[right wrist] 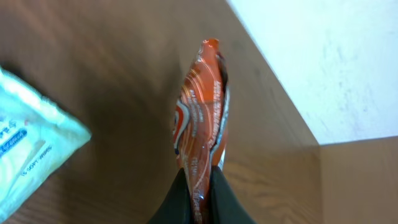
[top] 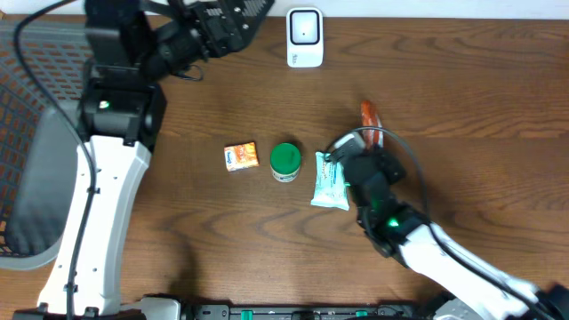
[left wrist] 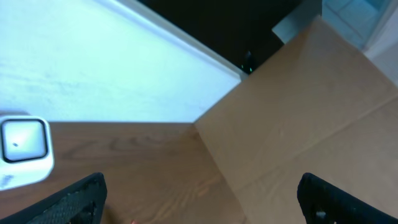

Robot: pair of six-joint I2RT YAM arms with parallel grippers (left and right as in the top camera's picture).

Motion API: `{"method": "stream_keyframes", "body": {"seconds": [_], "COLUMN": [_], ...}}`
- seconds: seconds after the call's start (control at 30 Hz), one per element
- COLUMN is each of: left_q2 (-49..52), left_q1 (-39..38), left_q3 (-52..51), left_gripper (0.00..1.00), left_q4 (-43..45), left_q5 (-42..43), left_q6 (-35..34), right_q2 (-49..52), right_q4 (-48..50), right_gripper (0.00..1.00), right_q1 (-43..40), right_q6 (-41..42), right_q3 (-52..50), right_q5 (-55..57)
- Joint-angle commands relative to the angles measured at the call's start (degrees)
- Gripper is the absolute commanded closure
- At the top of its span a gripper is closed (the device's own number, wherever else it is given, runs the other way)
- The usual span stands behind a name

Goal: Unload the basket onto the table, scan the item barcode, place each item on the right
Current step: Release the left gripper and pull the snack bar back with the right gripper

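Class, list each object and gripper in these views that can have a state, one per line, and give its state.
left gripper: open, empty.
right gripper: shut on the orange packet.
orange packet: pinched at one end, edge-on to the wrist camera.
scanner: at the table's far edge, untouched.
green-lidded jar: upright, lid on.
small orange box: lying on the table.
pale blue pouch: lying flat beside the right arm.
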Motion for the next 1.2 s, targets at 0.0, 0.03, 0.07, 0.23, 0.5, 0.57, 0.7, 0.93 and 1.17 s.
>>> {"method": "stream_keyframes", "body": {"seconds": [0.0, 0.03, 0.07, 0.23, 0.5, 0.57, 0.7, 0.93, 1.17], "left_q2": [-1.38, -1.38, -1.38, -1.38, -1.38, -1.38, -1.38, -1.38, -1.38], "left_q1": [1.29, 1.53, 1.66, 1.97, 1.97, 1.97, 1.97, 1.95, 1.95], "left_q3": [0.63, 0.63, 0.63, 0.63, 0.63, 0.63, 0.63, 0.63, 0.63], "left_gripper": [0.02, 0.02, 0.02, 0.02, 0.02, 0.02, 0.02, 0.02, 0.02], "left_q4": [0.00, 0.00, -0.02, -0.87, -0.85, -0.87, -1.07, -1.27, -1.25], "left_q5": [0.83, 1.01, 1.01, 0.94, 0.94, 0.94, 0.94, 0.94, 0.94], "left_q6": [0.96, 0.96, 0.96, 1.01, 0.98, 0.98, 0.98, 0.98, 0.98], "right_q2": [8.33, 10.75, 13.11, 19.37, 19.56, 19.56, 19.56, 19.56, 18.88], "right_q4": [2.47, 3.34, 4.17, 5.40, 4.07, 2.78, 1.09, 1.14, 1.66], "right_gripper": [0.99, 0.99, 0.99, 0.99, 0.99, 0.99, 0.99, 0.99, 0.99], "right_q1": [2.16, 2.73, 3.48, 8.28, 13.73, 13.84, 13.84, 13.84, 13.81], "right_q6": [-0.98, -1.95, -3.02, -4.92, 2.54, 5.25, 7.82, 7.56, 8.31], "right_q3": [1.29, 1.29, 1.29, 1.29, 1.29, 1.29, 1.29, 1.29, 1.55], "right_q5": [9.35, 11.23, 13.18, 15.47, 11.04, 9.53, 7.74, 7.65, 7.30]}}
